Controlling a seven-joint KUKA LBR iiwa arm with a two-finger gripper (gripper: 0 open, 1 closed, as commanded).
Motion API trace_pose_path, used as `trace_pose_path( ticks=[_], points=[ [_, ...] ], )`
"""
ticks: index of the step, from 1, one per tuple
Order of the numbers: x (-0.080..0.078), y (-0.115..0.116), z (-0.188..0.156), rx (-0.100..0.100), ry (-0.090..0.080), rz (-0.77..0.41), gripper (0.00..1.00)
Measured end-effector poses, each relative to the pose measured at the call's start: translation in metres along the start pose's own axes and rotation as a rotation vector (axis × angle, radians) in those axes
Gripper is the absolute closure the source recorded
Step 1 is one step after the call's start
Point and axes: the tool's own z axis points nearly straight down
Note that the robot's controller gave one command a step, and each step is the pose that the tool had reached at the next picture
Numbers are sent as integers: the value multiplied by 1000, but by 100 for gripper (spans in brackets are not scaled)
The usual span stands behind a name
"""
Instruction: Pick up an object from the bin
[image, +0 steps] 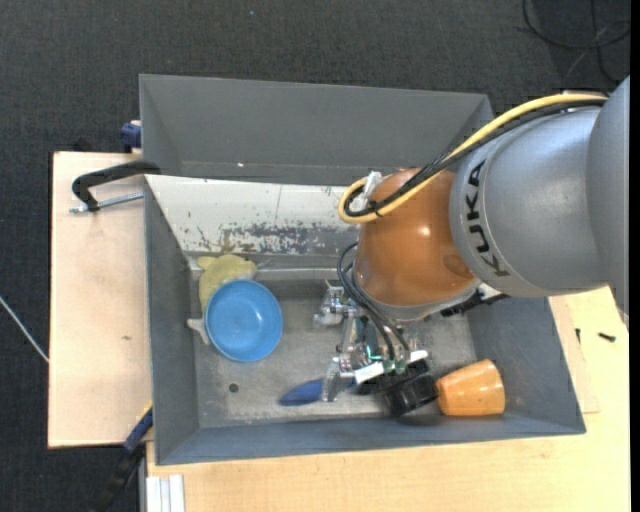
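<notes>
My gripper (337, 340) hangs below the arm's orange cover, low over the bin floor right of centre. Its two metal fingertips stand apart, one toward the back and one toward the front, with bare floor between them, so it is open. A small blue flat piece (303, 394) lies on the floor just left of the front fingertip (343, 376), close to it or touching; I cannot tell which. A black round thing (410, 393) lies just right of that fingertip, and an orange cup (471, 389) lies on its side against it.
A blue bowl (243, 319) sits upright at the left of the bin, with a pale yellow soft thing (224, 270) behind it. The arm and its orange cover hide the right middle of the bin.
</notes>
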Motion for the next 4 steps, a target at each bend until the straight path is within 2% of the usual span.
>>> trace_pose_path(
  ticks=[1, 2, 3, 4],
  points=[
    [2, -24, 66, -2, -13, -65, 0],
    [1, -23, 62, -3, -19, -66, 100],
    [-10, -41, -62, 0, -21, -155, 100],
    [-17, -108, -123, 7, -18, -541, 100]
  ],
)
